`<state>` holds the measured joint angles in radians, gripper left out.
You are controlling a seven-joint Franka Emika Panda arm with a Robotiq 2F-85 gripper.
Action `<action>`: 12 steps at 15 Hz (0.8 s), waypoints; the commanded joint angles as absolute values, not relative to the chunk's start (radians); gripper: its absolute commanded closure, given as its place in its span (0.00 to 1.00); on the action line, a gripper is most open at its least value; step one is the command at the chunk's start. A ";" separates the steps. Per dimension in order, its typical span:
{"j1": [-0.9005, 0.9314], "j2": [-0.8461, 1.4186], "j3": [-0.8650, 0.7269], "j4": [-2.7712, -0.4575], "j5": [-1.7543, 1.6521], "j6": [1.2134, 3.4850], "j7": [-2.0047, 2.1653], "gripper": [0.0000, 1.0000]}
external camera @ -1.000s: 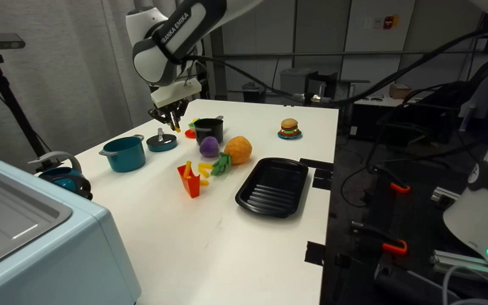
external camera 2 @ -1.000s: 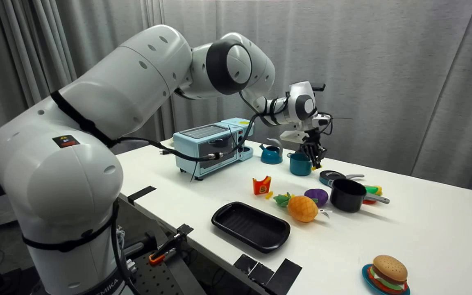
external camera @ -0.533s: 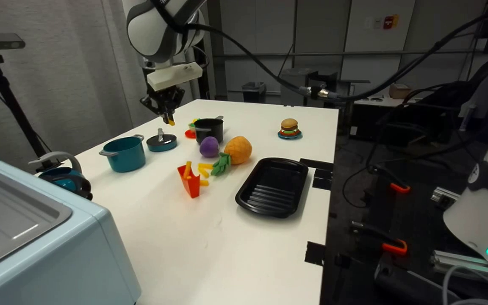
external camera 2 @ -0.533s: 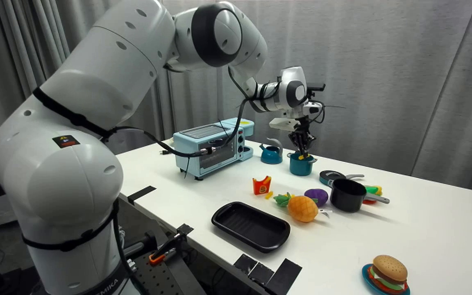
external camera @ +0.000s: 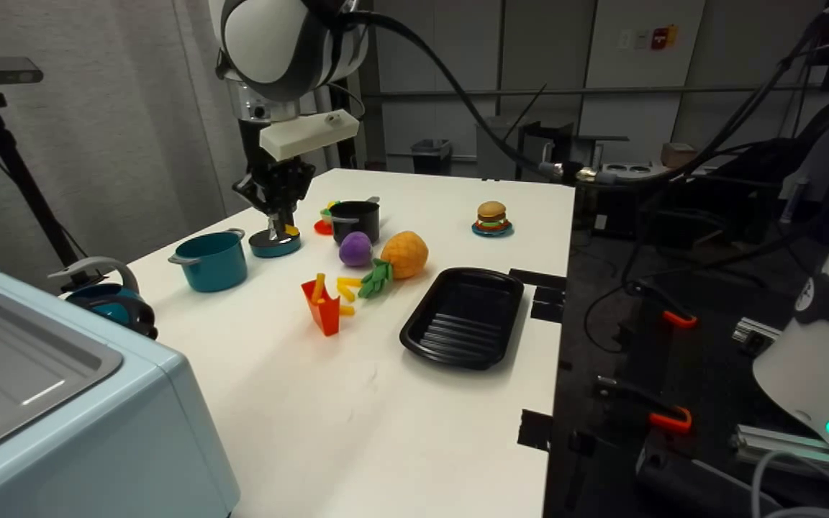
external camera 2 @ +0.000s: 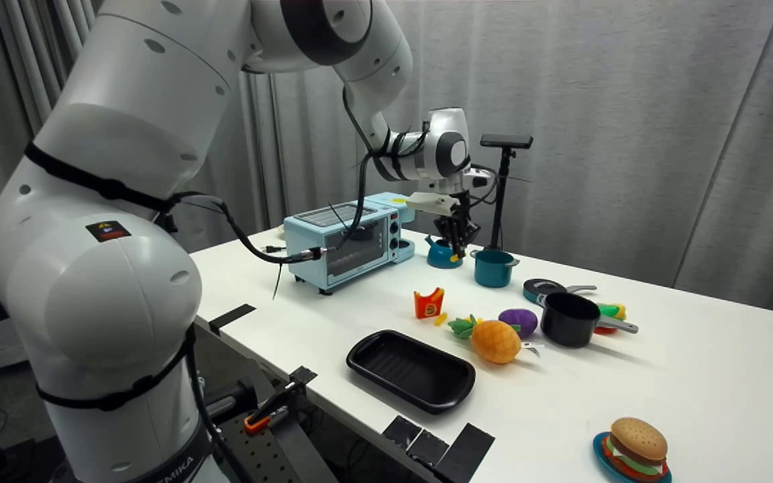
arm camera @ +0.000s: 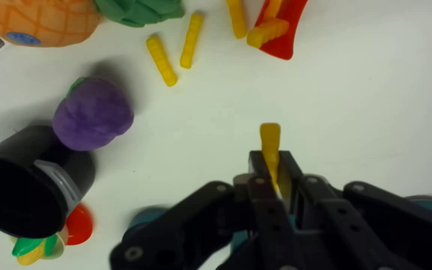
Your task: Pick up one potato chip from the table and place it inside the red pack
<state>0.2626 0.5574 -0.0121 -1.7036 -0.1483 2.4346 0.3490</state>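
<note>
The red pack (external camera: 325, 315) stands upright on the table in both exterior views (external camera 2: 429, 306). It is at the top of the wrist view (arm camera: 284, 45), with yellow chips showing at its mouth. My gripper (arm camera: 275, 159) is shut on a yellow potato chip (arm camera: 270, 135), whose far end sticks out past the fingertips. In the exterior views the gripper (external camera: 283, 221) holds the chip (external camera: 291, 230) in the air, apart from the pack; the gripper also shows near the kettle in an exterior view (external camera 2: 459, 252). Loose chips (arm camera: 162, 60) lie beside the pack.
A purple vegetable (arm camera: 94, 112), a pineapple (external camera: 405, 255) and a black pot (external camera: 357, 220) stand near the loose chips. A teal pot (external camera 2: 492, 270), a lid (external camera: 275, 243) and a kettle (external camera 2: 441, 255) are along the far side. A black tray (external camera 2: 410, 370) and blue oven (external camera 2: 339, 238) flank the pack.
My gripper, still holding the chip, has moved leftward in both exterior views, from beside the teal pot to in front of the kettle in one of them. The pack and loose chips have not moved.
</note>
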 commanded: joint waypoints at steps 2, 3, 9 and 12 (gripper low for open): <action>0.212 0.454 0.023 -1.857 -0.124 2.502 0.246 0.97; 0.204 0.447 0.021 -1.872 -0.126 2.514 0.228 0.97; 0.099 0.448 0.028 -1.916 -0.101 2.595 0.072 0.97; 0.049 0.449 0.052 -1.906 -0.047 2.589 -0.015 0.97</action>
<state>0.1028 0.4758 0.0111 -1.8874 -0.1053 2.5804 0.0760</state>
